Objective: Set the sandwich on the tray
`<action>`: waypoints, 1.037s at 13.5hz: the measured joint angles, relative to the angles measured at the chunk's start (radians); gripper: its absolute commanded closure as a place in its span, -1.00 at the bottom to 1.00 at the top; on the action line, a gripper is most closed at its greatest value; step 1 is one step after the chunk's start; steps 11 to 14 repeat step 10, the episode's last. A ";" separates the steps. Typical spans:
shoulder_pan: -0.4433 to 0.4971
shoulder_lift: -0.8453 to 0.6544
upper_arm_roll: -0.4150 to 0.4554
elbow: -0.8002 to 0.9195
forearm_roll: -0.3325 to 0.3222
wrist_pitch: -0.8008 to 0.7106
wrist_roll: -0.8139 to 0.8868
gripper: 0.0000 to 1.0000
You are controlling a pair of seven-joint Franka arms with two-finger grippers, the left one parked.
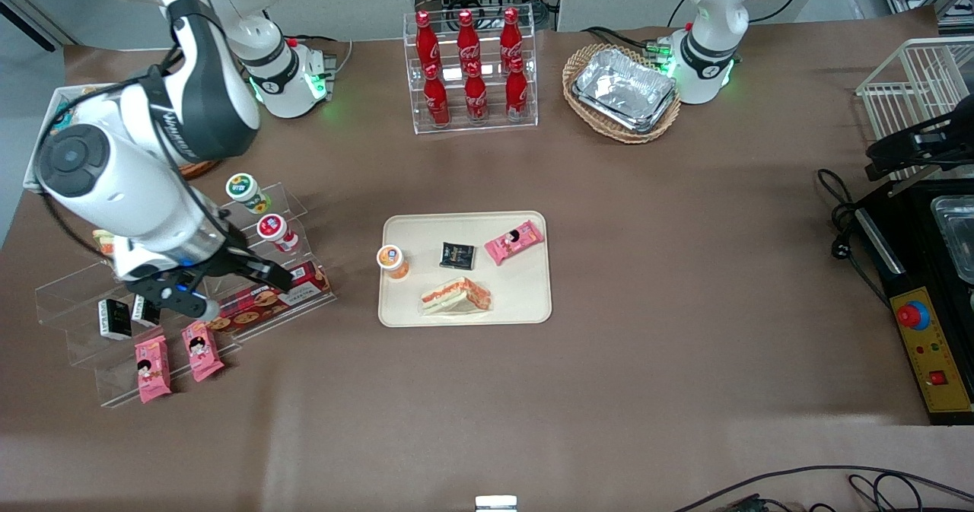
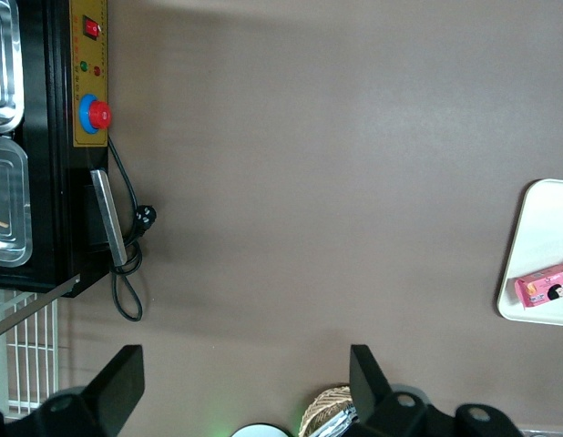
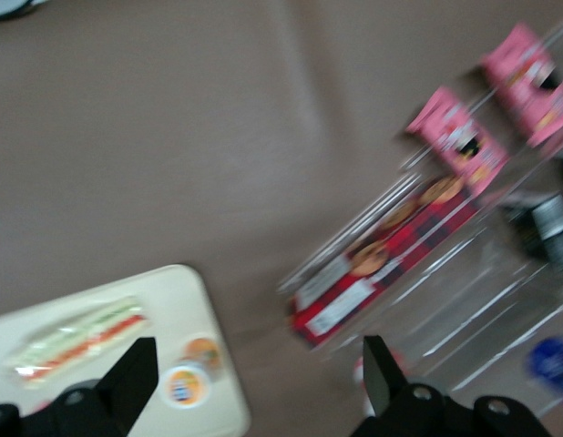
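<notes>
Tool [image 1: 217, 287]: right arm's, fingers spread wide, empty, hanging above the clear stepped rack [image 1: 91, 329], well apart from the tray toward the working arm's end of the worktop.
Sandwich [image 1: 455, 296]: lying flat on the tray, at its edge nearest the front camera; also seen from the right wrist [image 3: 79, 340].
Tray [image 1: 533, 299]: cream, mid-worktop [image 1: 647, 360].
On tray too: orange-lidded cup [image 1: 393, 261] at the rim beside the sandwich, dark packet [image 1: 456, 256] and pink snack pack [image 1: 514, 241] farther from the camera than the sandwich.
Rack: cookie box [image 1: 266, 300], pink packs [image 1: 152, 369].
</notes>
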 measured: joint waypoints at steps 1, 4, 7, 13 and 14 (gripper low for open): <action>-0.038 -0.013 0.017 -0.005 -0.038 -0.012 -0.098 -1.00; -0.226 -0.061 0.149 -0.011 -0.094 -0.091 -0.296 -1.00; -0.276 -0.134 0.185 -0.026 -0.122 -0.170 -0.325 -1.00; -0.282 -0.180 0.190 -0.055 -0.124 -0.171 -0.339 -1.00; -0.282 -0.180 0.190 -0.055 -0.124 -0.171 -0.339 -1.00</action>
